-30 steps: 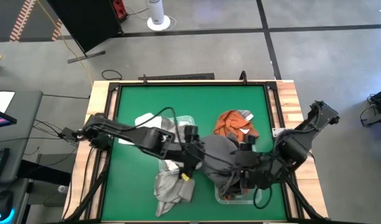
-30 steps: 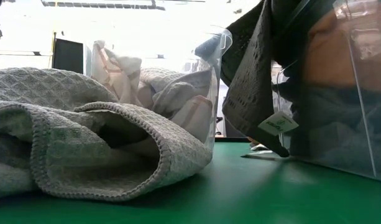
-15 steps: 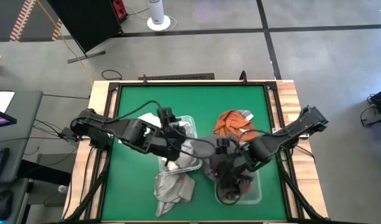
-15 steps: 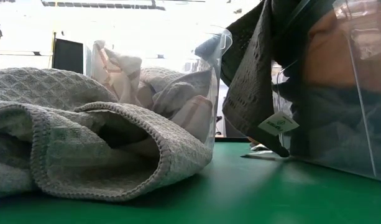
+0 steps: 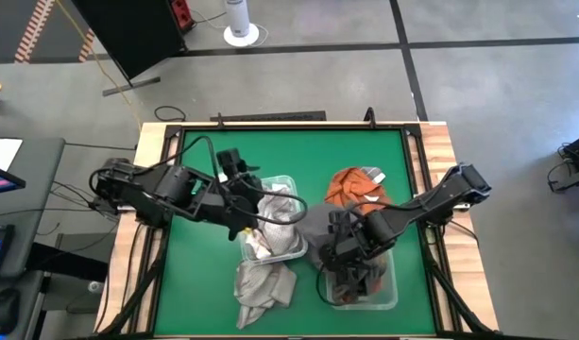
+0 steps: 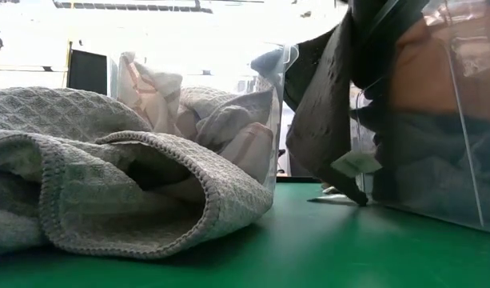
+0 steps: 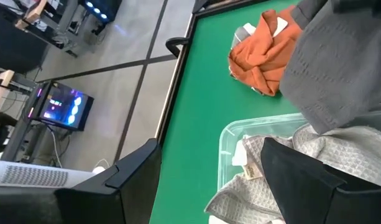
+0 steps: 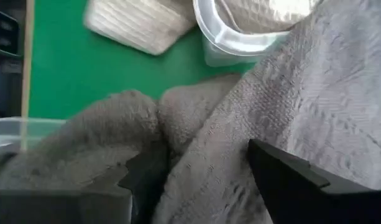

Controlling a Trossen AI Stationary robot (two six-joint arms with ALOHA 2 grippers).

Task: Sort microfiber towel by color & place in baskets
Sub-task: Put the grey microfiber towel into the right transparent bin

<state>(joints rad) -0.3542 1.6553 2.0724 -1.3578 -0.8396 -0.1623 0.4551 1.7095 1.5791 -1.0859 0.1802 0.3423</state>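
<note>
Dark grey towel half over the right basket's rim, both hands open.

On the green tabletop [image 5: 209, 283] stand two clear baskets: the left basket [image 5: 287, 247] holds pale grey towels, and the right basket [image 5: 385, 295] holds dark ones, with a dark grey towel [image 5: 313, 227] draped out over its left rim and hanging down toward the tabletop. An orange towel [image 5: 358, 192] lies just beyond the right basket, and a light grey towel [image 5: 263, 288] lies near the left basket's near end. The right hand [image 5: 350, 269] sits low over the right basket, fingers spread on the dark cloth without pinching it; the left hand [image 5: 244, 194] hovers spread and empty at the left basket's far left side. I judge that this is the tucking-in step: next, the hanging flap needs pushing or lifting inside the rim.
</note>
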